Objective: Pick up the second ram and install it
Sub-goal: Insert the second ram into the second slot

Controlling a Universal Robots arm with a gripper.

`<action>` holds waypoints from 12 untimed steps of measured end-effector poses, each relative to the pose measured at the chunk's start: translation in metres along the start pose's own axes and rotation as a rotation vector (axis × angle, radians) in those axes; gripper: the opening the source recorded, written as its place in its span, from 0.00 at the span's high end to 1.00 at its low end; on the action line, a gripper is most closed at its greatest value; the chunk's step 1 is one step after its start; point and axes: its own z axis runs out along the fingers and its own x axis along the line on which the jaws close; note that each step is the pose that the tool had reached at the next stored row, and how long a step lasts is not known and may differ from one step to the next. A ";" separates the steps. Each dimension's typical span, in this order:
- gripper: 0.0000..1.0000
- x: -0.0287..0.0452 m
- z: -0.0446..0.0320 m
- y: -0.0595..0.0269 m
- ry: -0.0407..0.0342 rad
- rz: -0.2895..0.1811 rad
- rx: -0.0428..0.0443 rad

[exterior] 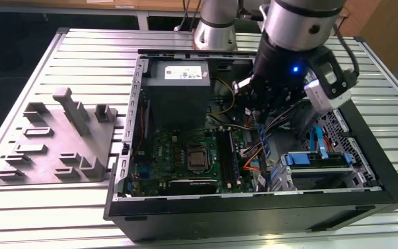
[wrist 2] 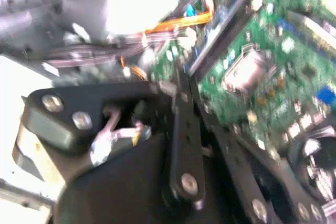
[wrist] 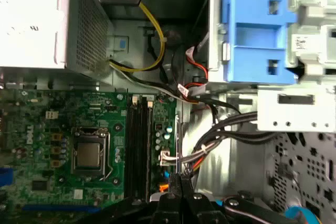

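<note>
My gripper (exterior: 260, 123) hangs inside the open computer case (exterior: 254, 202), shut on the second ram (exterior: 267, 148), a thin bluish stick that points down from the fingers. In the first wrist view the stick (wrist: 180, 148) shows edge-on as a thin line in front of the closed fingertips (wrist: 177, 184). The long black memory slots (wrist: 137, 150) run along the edge of the green motherboard (wrist: 94, 129), just beside the stick. The ram hangs apart from them, over the cables. In the second wrist view the gripper (wrist 2: 181, 85) is close above the board.
A grey power supply (exterior: 174, 88) fills the case's far end. A blue drive cage (wrist: 257, 30) and bundled cables (wrist: 220, 129) lie on the gripper's other side. The processor socket (wrist: 88, 153) sits mid-board. A grey parts fixture (exterior: 54, 145) rests on the slatted table at the exterior view's left.
</note>
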 end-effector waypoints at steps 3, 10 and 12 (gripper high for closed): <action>0.89 -0.0005 -0.0135 0.0006 -0.0007 0.020 0.0015; 0.89 -0.0008 -0.0190 0.0011 -0.0011 0.031 0.0042; 0.89 -0.0008 -0.0190 0.0011 -0.0011 0.031 0.0041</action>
